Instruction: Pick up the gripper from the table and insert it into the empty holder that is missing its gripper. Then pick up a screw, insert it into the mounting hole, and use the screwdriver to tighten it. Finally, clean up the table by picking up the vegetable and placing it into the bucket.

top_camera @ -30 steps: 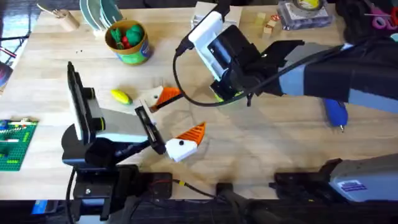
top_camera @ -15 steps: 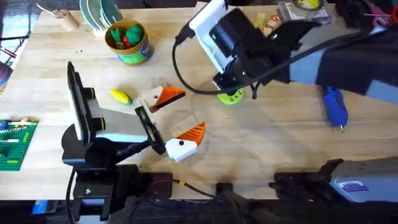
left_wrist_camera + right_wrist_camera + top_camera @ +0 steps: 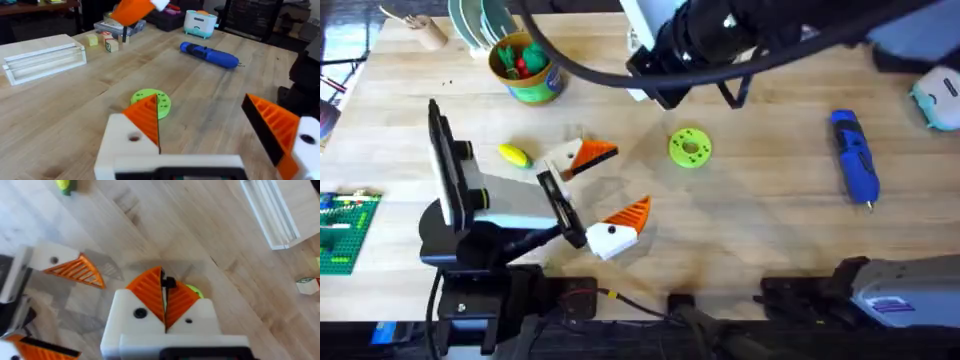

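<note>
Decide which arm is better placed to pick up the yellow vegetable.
Left. Its open end effector is held above the table near the vegetable, while the right end effector is raised farther off, shut on a small dark part.

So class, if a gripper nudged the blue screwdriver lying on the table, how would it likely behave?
The screwdriver has a thick cylindrical body and lies on its side, so a sideways push would probably roll it. Its casing looks like rigid plastic, so it likely won't flex. The smooth round surface may slip between the fingers.
</note>
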Controlling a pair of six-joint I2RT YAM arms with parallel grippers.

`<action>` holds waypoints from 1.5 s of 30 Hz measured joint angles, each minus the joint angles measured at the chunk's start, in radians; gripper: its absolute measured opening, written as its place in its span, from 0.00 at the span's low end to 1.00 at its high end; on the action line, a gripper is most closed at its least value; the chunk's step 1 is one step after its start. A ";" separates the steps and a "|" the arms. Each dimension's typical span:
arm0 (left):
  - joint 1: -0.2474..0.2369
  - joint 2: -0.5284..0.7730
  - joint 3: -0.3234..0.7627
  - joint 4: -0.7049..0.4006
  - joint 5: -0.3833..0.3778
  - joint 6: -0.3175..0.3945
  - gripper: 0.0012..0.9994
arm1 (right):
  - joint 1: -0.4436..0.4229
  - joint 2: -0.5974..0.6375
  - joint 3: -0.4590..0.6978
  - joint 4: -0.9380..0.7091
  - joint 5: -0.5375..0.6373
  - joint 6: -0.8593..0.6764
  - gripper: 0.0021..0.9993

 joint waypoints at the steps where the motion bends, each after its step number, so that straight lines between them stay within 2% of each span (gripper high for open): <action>1: 0.000 0.000 0.000 0.000 0.000 0.000 0.99 | 0.011 0.002 0.029 -0.025 -0.011 0.002 0.00; 7: 0.000 0.000 0.000 0.000 0.000 0.000 0.99 | 0.095 0.080 0.236 -0.141 -0.042 0.010 0.00; 11: 0.000 0.000 0.000 0.000 0.000 0.000 0.99 | 0.152 0.153 0.307 -0.171 -0.046 0.009 0.00; 21: 0.000 0.000 0.000 0.000 0.000 0.000 0.99 | 0.266 0.243 0.316 -0.186 -0.039 0.005 0.00; 45: 0.000 0.000 0.000 -0.001 0.002 0.000 0.99 | 0.285 0.271 0.319 -0.173 0.010 0.005 0.00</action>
